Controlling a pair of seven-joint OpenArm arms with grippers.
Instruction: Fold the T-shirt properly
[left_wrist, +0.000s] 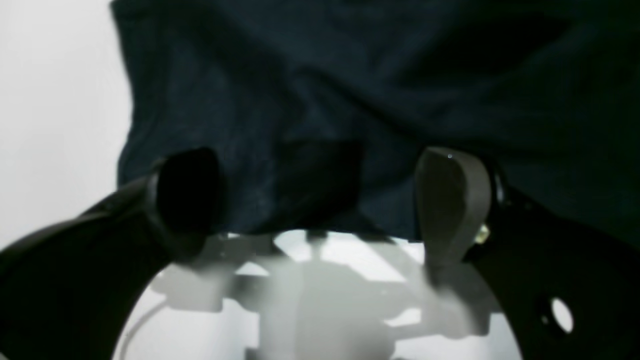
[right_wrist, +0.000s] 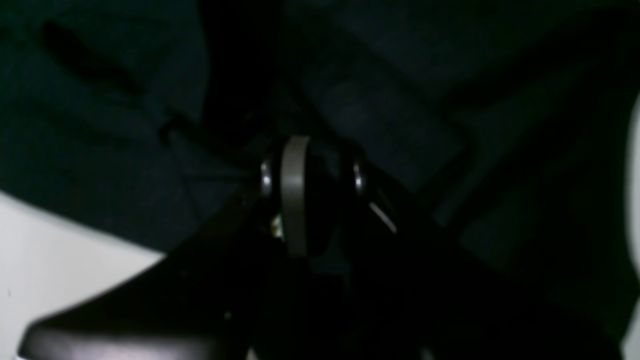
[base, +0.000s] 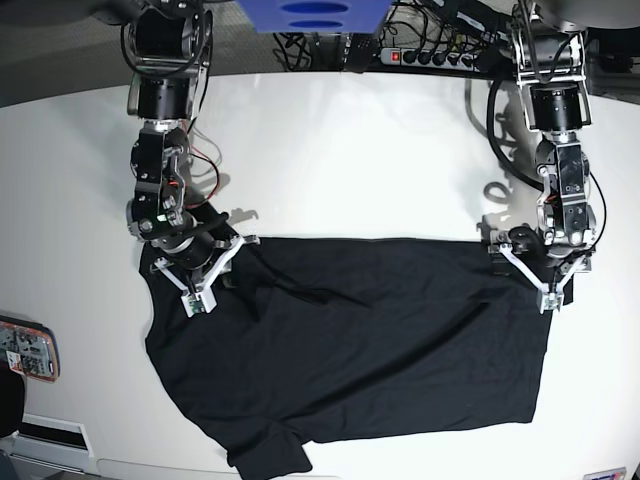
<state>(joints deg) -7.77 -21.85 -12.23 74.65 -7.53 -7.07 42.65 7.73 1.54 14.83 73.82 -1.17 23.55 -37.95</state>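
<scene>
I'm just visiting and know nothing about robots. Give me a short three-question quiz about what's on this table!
1. True or false: the T-shirt is black.
2. Which gripper has its jaws spread wide: A) the left gripper or B) the right gripper?
3. Fill in: the shirt lies on a ____ table.

Key: 1 true; 2 A; 3 white.

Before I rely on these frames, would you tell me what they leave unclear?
- Right wrist view: too dark to show whether the right gripper pinches the T-shirt.
- Left wrist view: blurred; the open left gripper has cloth beyond it, contact unclear.
- Base view: the shirt's bottom sleeve only just fits in at the lower edge.
</scene>
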